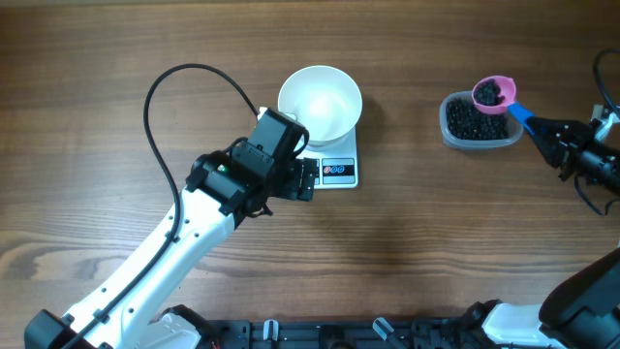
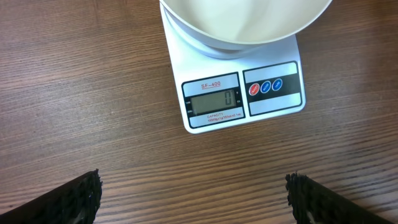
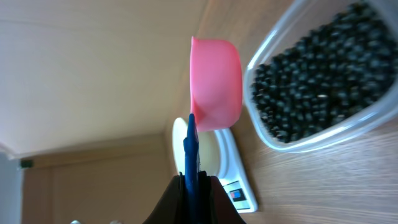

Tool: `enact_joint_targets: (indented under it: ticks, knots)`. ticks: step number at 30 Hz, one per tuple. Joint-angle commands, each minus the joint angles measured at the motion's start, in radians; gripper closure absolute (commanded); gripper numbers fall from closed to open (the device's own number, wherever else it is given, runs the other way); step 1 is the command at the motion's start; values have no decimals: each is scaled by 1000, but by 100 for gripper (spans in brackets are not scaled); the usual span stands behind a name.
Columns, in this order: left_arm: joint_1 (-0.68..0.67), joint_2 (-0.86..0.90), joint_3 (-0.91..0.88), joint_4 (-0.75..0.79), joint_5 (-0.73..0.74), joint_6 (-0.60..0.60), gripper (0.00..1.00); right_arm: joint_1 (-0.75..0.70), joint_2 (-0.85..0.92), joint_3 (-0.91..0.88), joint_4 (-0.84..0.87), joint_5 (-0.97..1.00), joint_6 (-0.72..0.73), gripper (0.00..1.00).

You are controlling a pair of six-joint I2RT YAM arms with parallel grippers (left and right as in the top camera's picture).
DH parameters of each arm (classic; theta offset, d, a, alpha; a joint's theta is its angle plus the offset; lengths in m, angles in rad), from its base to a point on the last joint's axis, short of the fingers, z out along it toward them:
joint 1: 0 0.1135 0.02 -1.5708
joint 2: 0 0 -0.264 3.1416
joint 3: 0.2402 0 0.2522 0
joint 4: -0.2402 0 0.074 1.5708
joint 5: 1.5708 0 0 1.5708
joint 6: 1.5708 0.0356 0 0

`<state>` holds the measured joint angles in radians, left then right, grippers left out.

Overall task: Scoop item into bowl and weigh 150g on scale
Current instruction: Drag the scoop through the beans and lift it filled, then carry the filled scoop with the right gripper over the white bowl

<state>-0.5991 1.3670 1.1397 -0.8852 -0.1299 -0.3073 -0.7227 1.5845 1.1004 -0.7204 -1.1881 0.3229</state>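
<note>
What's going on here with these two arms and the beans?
The right arm holds a blue-handled pink scoop, its jaws shut on the handle, loaded with black beans above the clear tub. The white bowl sits empty on the scale, which reads zero. The left arm hovers beside it, jaws open.

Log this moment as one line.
right jaws: shut on scoop handle | scoop: holds beans, over tub edge | left jaws: open, empty, facing scale | bowl: empty, on scale | display: zero

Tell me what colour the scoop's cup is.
Pink cup on the scoop; right wrist view shows it best.
</note>
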Motion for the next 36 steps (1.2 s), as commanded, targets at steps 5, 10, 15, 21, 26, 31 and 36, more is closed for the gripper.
enact_joint_targets:
  ticks: [5, 10, 15, 21, 26, 31, 36]
  knots:
    - [8, 8, -8, 3, 5, 16, 0, 76, 7, -3, 17, -229, 45, 96]
    - [8, 8, -8, 3, 5, 16, 0, 183, 7, -3, 58, -227, 79, 96]
    - [8, 8, -8, 3, 5, 16, 0, 309, 6, -3, 189, -222, 155, 96]
    - [8, 8, -8, 3, 5, 16, 0, 457, 6, -3, 452, -203, 265, 95]
    - [8, 8, -8, 3, 5, 16, 0, 551, 6, -3, 642, -120, 309, 96]
    - [8, 8, -8, 3, 5, 16, 0, 631, 6, -3, 676, 0, 272, 96]
    - [8, 8, -8, 3, 5, 16, 0, 690, 6, -3, 674, 93, 172, 96]
